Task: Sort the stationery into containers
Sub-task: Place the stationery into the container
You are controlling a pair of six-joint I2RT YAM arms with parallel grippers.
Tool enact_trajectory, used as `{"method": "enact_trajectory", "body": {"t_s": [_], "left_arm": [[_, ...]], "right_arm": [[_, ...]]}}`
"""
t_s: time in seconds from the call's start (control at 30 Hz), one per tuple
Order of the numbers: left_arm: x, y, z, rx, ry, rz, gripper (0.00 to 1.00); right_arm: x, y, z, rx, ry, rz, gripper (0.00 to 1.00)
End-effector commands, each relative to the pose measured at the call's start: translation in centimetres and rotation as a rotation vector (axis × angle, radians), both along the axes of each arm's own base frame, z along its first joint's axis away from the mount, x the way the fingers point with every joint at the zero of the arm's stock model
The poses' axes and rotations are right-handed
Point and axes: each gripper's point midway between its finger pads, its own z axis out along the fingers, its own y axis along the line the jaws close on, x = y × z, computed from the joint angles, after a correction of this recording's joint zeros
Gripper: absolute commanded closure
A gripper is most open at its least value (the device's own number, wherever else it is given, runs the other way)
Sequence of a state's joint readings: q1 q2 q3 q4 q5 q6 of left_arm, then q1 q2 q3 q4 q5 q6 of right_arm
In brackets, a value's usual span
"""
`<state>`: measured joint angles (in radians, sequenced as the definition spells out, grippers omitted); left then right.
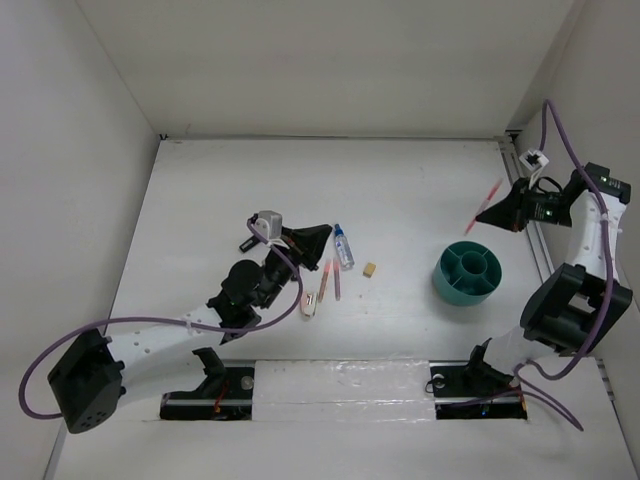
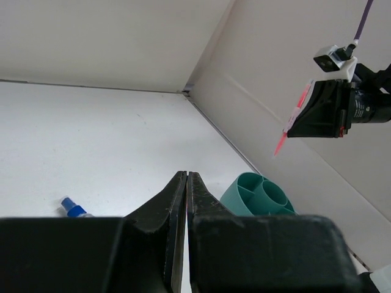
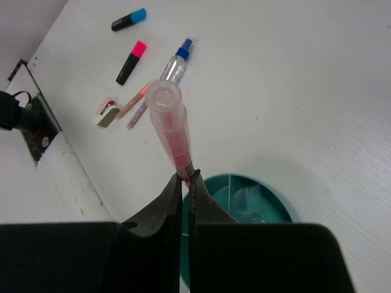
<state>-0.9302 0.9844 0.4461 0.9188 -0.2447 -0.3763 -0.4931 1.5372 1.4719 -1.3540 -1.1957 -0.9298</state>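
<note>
The right hand (image 1: 483, 212) was seen clenched on a thin pink-orange pen (image 3: 171, 122), which was pinched below its middle between the fingertips and held off the tabletop (image 1: 420, 190). The pen was shown as a translucent pink barrel with a redder core, ending in a clear round end that was turned towards the right wrist camera. From above, it was seen tilted, close to the right wall and just beyond the round teal cup (image 1: 445, 290). In the right wrist view, part of the cup's rim and dividers was seen directly below the fingers. No stationery could be made out inside the cup.

The left hand (image 1: 322, 234) was shut, its fingers pressed together with nothing gripped between them, and was held over the loose items near the middle of the tabletop. There, the clear blue-capped bottle (image 1: 343, 246), two more pink-orange pens (image 1: 325, 275) lying side by side, the pinkish stapler (image 1: 309, 303) and the tan eraser (image 1: 370, 269) were laid out. The blue-capped highlighter (image 3: 129, 19) and the pink-capped highlighter (image 3: 131, 62) were seen lying apart from each other, farther from the cup.
</note>
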Motion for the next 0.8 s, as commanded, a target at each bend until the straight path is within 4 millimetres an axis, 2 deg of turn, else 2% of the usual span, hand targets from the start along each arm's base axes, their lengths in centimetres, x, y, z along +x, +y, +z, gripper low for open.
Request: {"method": "enact_trajectory", "body": {"t_s": [0.0,0.17,0.33,0.4,0.53,0.6,0.77], "left_arm": [[-0.5,0.7,0.2,-0.004,-0.029,0.007,1.00],[-0.8,1.2,0.7,-0.010,-0.045,0.010,1.00],[-1.1,2.0,0.1,0.013,-0.051,0.024,1.00],[-1.3,2.2,0.1,0.008,-0.055,0.024,1.00],[-1.3,3.0,-0.7,0.016,-0.053,0.032,0.99],[-1.2,3.1,-1.2,0.020,-0.042,0.031,0.99],[-1.2,3.4,-1.2,0.007,-0.044,0.031,0.99]], "right_arm": [[-1.1,-0.5,0.0,-0.046,-0.042,-0.005,1.00],[-2.4,-1.2,-0.7,-0.110,-0.057,-0.027,1.00],[-3.1,-3.5,-1.8,-0.121,-0.031,-0.106,1.00],[-3.3,-5.0,-2.3,-0.112,-0.012,-0.162,1.00],[-3.7,-5.5,-3.6,-0.109,0.016,-0.170,1.00],[-3.8,-5.4,-3.3,-0.115,0.008,-0.170,1.00],[-4.0,-5.5,-3.3,-0.140,0.008,-0.171,1.00]]}}
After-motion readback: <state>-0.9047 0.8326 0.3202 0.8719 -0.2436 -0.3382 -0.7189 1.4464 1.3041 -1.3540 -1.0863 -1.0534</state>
